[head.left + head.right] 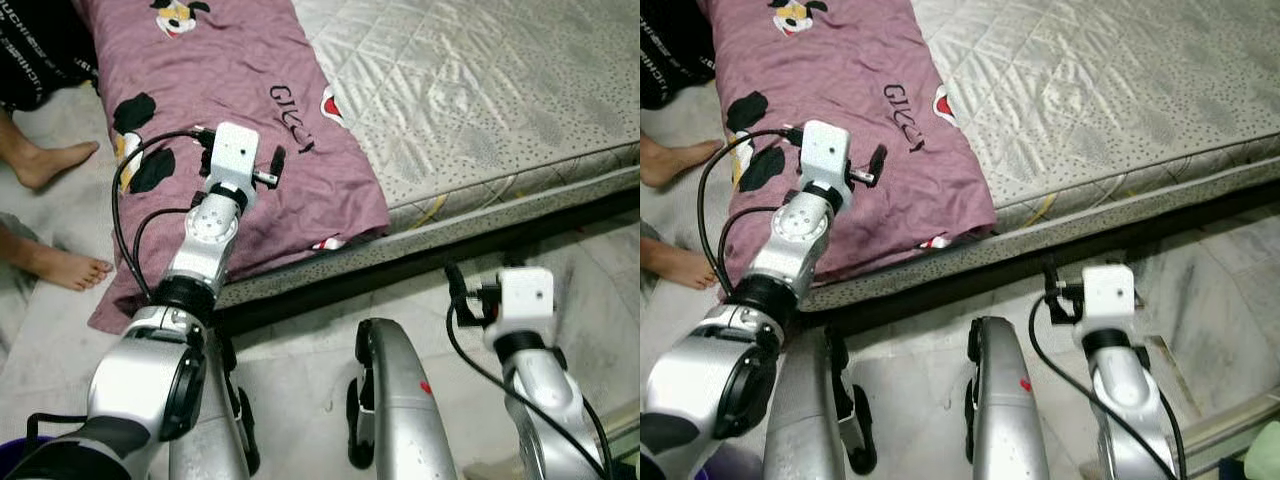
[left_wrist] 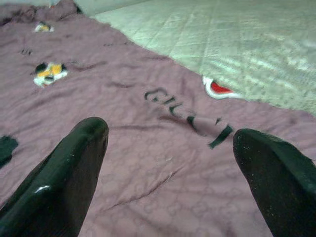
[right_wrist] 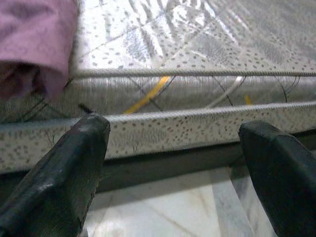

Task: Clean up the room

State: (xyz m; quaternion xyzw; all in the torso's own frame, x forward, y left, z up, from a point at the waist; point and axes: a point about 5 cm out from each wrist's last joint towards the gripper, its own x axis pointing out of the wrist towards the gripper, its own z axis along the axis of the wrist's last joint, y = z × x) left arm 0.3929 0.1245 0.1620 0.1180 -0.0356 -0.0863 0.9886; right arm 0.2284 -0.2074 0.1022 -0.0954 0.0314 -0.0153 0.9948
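Over the purple blanket, left gripper gapes empty; right gripper too, facing mattress.

Even, soft daylight, sheen on the mattress, dark shadow beneath it, wrist views slightly blurred

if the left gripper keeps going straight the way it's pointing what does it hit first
Most likely the purple blanket on the bed. The left gripper is open and angled low over it, with printed lettering just ahead. Depth is unclear, but the cloth lies in its line before the bare mattress.
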